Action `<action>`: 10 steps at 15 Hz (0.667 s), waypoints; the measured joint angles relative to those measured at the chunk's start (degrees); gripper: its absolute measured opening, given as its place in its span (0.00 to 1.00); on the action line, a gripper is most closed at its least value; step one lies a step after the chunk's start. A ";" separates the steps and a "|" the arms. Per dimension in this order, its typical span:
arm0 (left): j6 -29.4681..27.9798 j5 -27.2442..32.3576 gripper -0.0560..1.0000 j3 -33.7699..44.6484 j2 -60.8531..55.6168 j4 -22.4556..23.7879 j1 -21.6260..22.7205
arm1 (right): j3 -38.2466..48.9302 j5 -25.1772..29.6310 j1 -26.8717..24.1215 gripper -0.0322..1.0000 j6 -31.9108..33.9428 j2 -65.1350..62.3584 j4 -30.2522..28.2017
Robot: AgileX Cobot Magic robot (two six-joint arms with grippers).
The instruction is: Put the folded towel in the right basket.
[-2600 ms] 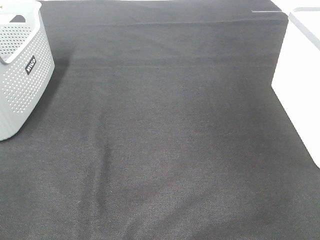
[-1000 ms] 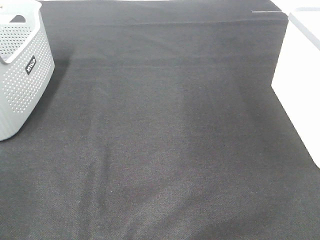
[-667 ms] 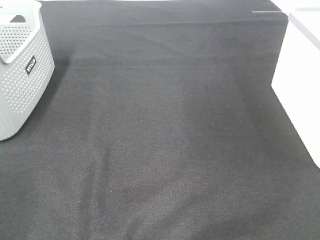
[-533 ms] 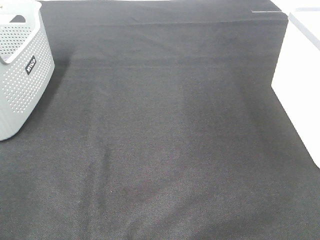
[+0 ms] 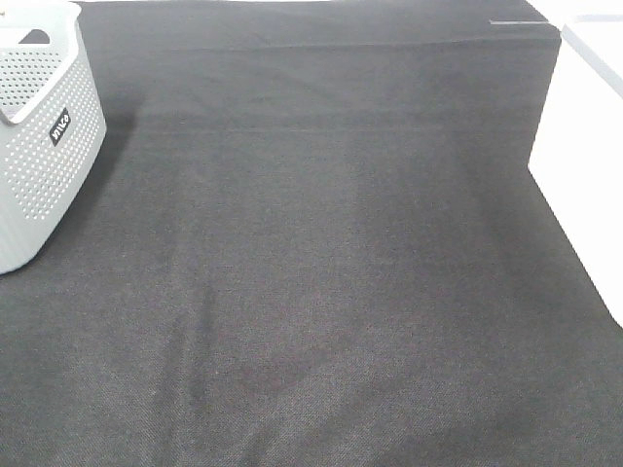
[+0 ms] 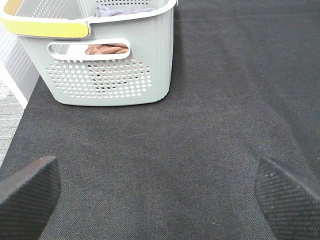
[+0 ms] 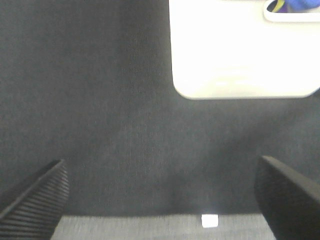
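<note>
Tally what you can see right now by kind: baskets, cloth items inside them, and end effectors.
Baskets: 2, the grey perforated basket and the white basket.
Cloth items showing inside: 3, a brown cloth, a purple cloth, a blue item.
End effectors: 2, left end effector, right end effector, both open.
Total: 7.

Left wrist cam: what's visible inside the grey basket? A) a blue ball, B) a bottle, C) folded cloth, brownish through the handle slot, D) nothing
C: through the handle slot of the grey basket a brownish cloth shows, with a greyish-purple cloth at its rim.
</note>
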 joint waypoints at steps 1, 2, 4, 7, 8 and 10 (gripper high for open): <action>0.00 0.00 0.99 0.00 0.00 0.00 0.00 | 0.11 0.11 0.00 0.96 -0.06 -1.95 -0.06; 0.00 0.00 0.99 0.00 0.00 0.00 0.00 | 0.23 0.23 0.00 0.96 -0.11 -2.64 -0.06; 0.00 0.00 0.99 0.00 0.00 0.00 0.00 | 1.15 1.49 0.00 0.96 -1.09 -5.16 -0.06; 0.00 0.00 0.99 0.00 0.00 0.00 0.00 | 1.32 1.49 0.00 0.96 -1.43 -7.51 -0.52; 0.00 0.00 0.99 0.00 0.00 0.00 0.00 | 1.32 1.55 0.00 0.96 -1.43 -8.08 -0.80; 0.00 0.00 0.99 0.00 0.00 -0.06 0.00 | 1.32 1.55 0.00 0.96 -1.43 -8.14 -0.86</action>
